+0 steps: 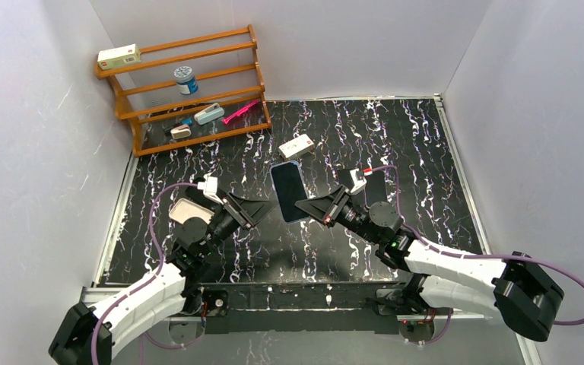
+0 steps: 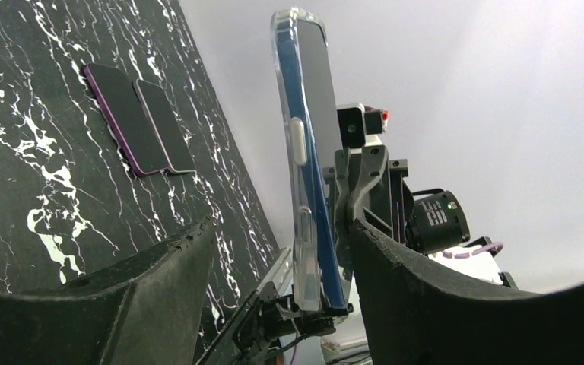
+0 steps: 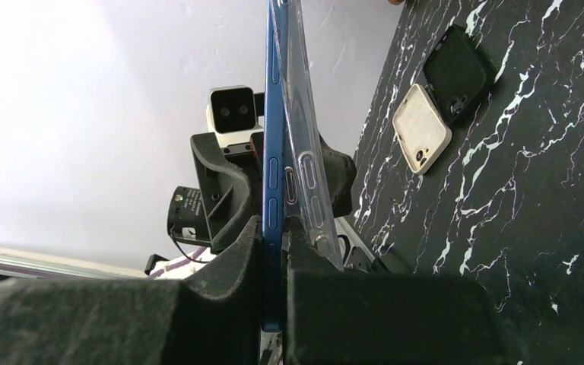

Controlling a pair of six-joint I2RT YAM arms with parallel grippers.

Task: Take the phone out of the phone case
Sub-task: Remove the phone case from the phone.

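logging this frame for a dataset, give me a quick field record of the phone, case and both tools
phone: blue, held roughly flat above the table
case: clear, splayed away from the phone on one side, not off
right tool: shut on the phone's edge
left tool: open, fingers either side of the phone, not gripping
spare cases: beige case, black case, flat on the table

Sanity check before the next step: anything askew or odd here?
The case is splayed off the phone along one edge, tilting away from it, half peeled. The right gripper pinches the phone alone. The left gripper is open around it. Nothing else stands out.
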